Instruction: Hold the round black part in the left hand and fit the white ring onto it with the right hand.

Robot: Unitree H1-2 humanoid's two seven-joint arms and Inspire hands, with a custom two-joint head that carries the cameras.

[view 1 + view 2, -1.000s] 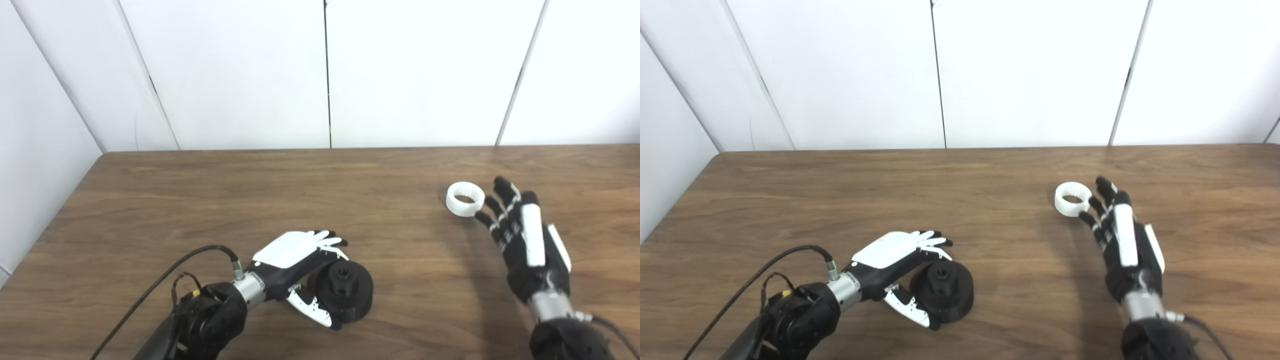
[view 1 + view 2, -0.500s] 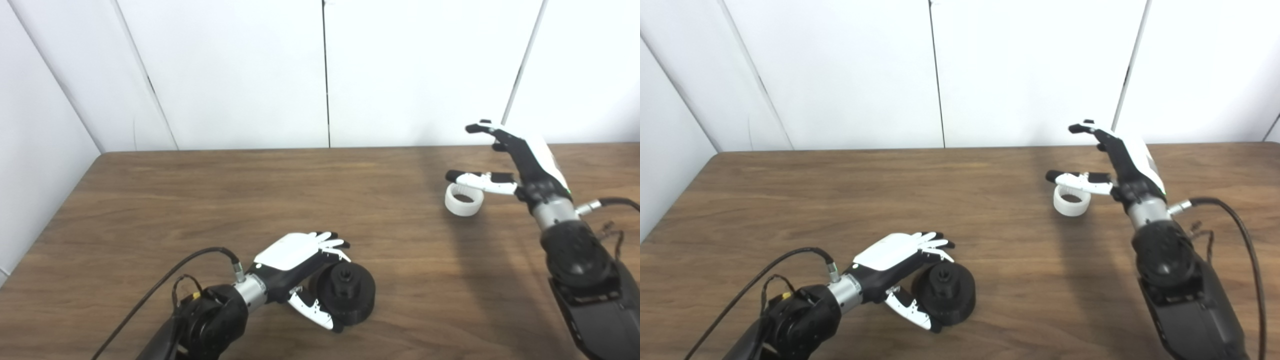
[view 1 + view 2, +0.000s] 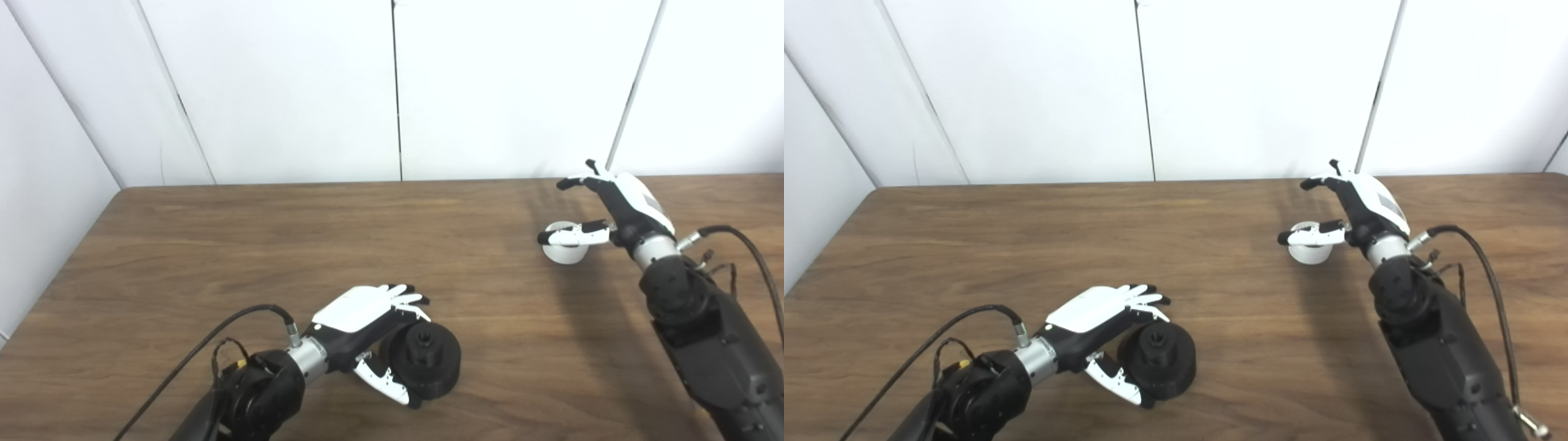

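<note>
Wooden table (image 3: 245,245), white panelled wall behind. Black part (image 3: 425,361) sits low centre of the frame, flat on the table. Left hand (image 3: 367,324) cups it from the left: fingers spread over its upper edge, thumb along its lower side; contact likely, firm grasp not confirmed. White ring (image 3: 565,245) lies at right of centre, on the table. Right hand (image 3: 612,208) is above it, spread apart, thumb lying across the ring's top, fingers raised toward the wall. Ring not lifted; well apart from the black part.
</note>
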